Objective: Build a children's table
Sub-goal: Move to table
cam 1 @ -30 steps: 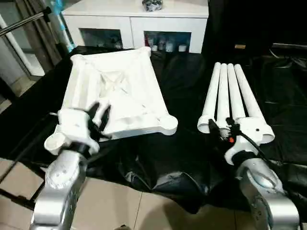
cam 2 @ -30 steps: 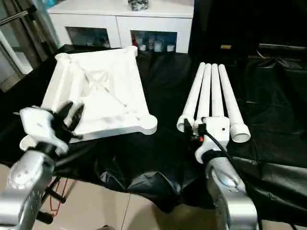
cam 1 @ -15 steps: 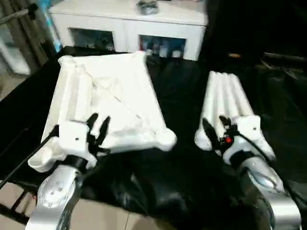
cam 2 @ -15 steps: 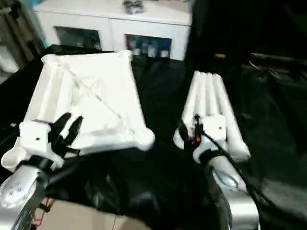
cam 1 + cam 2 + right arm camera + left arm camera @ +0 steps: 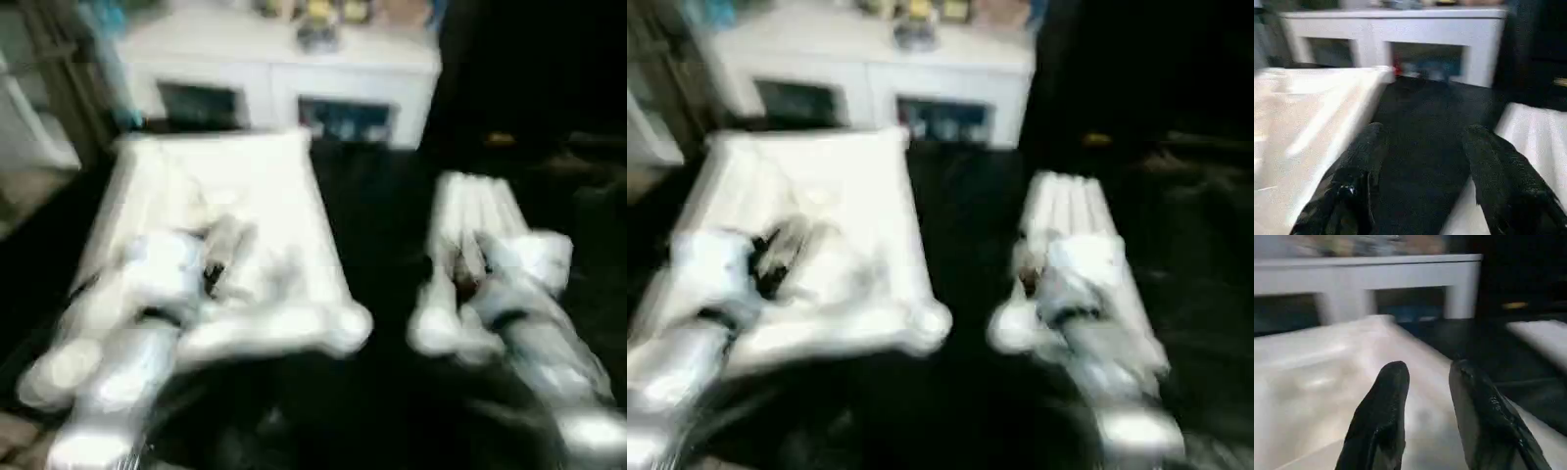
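Here the white tabletop (image 5: 225,211) lies upside down on the black worktop (image 5: 377,211), legs (image 5: 470,211) beside it. Left fingers (image 5: 1381,416) hang apart above it, empty. Right fingers (image 5: 1352,181) spread wide, empty.

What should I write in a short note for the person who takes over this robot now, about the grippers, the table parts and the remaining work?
Left gripper: open, empty, above the tabletop.
Right gripper: open, empty, over the black cloth between the tabletop and the legs.
Tabletop: lies on the cloth on the robot's left, in front of the white cabinet.
Legs: lie together, side by side, on the robot's right.
Done: the parts are laid out.
Left: the legs are still in their bundle, none yet fitted to the tabletop; pick up each one and fit it.
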